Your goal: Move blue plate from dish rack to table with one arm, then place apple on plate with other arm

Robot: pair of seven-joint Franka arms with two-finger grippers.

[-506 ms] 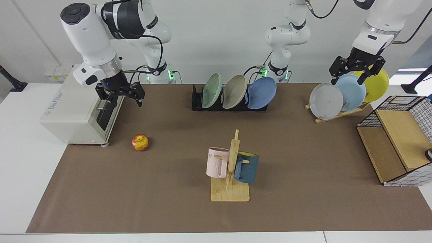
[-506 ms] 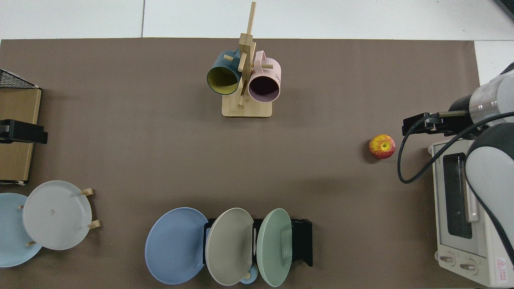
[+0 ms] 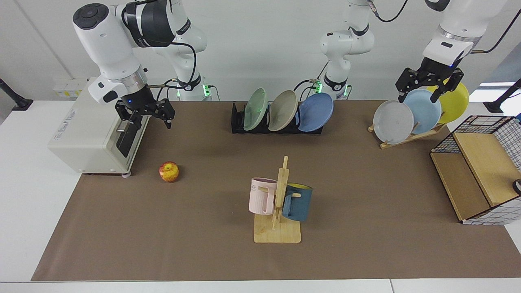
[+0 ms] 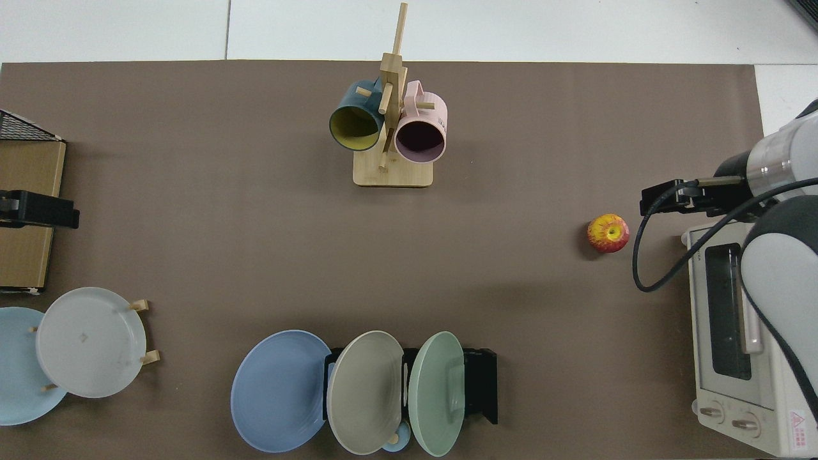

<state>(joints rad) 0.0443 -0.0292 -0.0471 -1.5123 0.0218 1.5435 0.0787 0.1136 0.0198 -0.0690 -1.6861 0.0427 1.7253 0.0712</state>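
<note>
Your surface (image 3: 24, 211): white, topped with a brown mat (image 3: 366, 244). On the mat you have the apple (image 3: 169, 171), black dish rack (image 3: 238, 122), mug stand (image 3: 277, 235), wooden plate stand (image 3: 407, 138) and wire basket (image 3: 480, 171). Toaster oven (image 3: 81, 138) at the mat's edge.

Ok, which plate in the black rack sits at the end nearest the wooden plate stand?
The blue plate. It leans in the end slot of the black rack, on the wooden stand's side; the beige plate is in the middle, the green plate farthest.
</note>
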